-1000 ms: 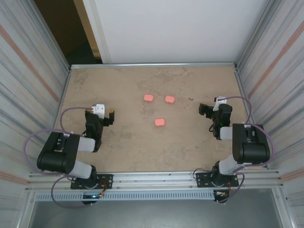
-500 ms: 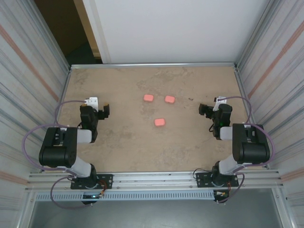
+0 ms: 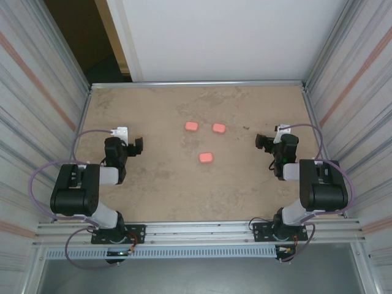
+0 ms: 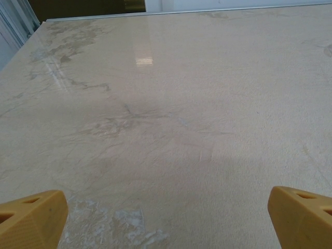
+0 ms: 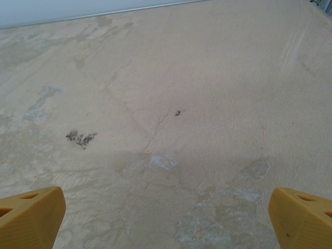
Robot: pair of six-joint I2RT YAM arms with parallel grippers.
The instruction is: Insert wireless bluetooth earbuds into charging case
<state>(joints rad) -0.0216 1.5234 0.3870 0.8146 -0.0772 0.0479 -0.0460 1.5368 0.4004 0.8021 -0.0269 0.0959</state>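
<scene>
While the left gripper [image 3: 137, 146] and right gripper [image 3: 261, 141] hover with fingers spread and empty, three pink charging cases [image 3: 206, 157] lie on the table [image 3: 165, 190] between them, long axes crosswise, somewhat nearer the right one; earbuds too small to discern

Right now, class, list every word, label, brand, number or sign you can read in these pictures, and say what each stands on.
No text can be read anywhere.
On the near pink case, the left rear pink case and the right rear pink case: too small from above to show any print.
On the tabletop: stains and scuffs, no writing.
On the left arm's yellow fingers and the right arm's yellow fingers: blank.
</scene>
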